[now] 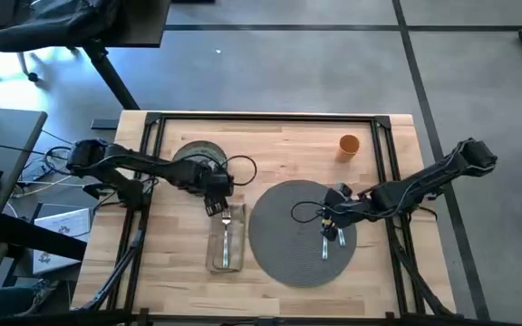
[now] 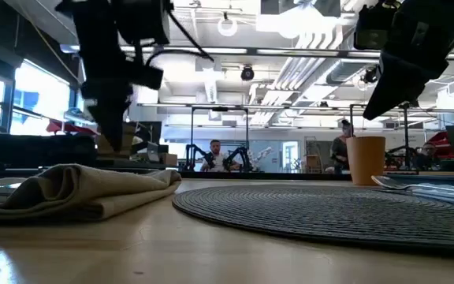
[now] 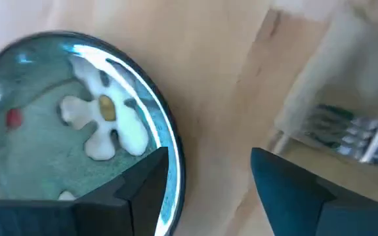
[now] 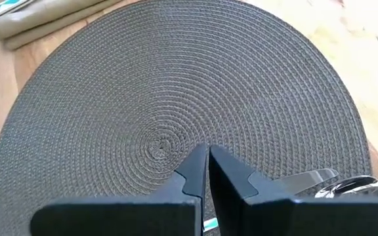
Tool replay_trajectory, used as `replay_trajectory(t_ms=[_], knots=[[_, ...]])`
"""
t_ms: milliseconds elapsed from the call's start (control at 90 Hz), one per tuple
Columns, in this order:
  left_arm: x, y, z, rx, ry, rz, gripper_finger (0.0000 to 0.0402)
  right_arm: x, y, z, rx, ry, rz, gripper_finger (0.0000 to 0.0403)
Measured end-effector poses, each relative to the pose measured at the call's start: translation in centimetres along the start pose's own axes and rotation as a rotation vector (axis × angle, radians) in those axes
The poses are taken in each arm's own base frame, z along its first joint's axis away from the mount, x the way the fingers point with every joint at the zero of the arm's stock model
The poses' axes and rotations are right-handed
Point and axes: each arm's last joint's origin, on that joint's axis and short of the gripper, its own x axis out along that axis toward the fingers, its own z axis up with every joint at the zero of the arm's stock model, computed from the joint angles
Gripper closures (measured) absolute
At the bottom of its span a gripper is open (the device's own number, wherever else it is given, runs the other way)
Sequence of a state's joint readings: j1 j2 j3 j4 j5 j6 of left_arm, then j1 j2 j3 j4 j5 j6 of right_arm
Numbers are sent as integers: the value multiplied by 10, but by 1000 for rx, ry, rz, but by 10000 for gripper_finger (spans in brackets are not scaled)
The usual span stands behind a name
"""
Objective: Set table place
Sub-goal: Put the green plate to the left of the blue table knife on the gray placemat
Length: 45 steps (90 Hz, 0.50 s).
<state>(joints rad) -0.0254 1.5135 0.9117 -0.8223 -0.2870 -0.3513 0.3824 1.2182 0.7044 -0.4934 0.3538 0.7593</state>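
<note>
Woven mat (image 1: 299, 232) bare of plate (image 1: 198, 156); left gripper (image 1: 214, 205), jaws spread, hovers between plate and napkin (image 1: 226, 238), likely plate next; right gripper (image 1: 332, 226) pressed together over cutlery (image 1: 327, 243).

Grey floor (image 1: 333, 72), office chair (image 1: 39, 32), bright ceiling lights (image 2: 306, 24).

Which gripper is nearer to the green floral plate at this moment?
Left. The left gripper hangs open beside the plate, near its rim, over the napkin's far end. The right gripper, fingers shut, is across the table over the woven mat.
</note>
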Motion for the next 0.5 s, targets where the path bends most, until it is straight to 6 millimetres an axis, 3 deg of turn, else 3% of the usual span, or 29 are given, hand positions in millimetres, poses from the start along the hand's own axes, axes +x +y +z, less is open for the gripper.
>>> replay_trajectory(t_ms=[278,500], knots=[[33,7,-30,4,62,147,213,0,0,1,1,-15,-14,403],[48,13,-43,-30,46,215,217,0,-1,1,3,-19,-18,403]])
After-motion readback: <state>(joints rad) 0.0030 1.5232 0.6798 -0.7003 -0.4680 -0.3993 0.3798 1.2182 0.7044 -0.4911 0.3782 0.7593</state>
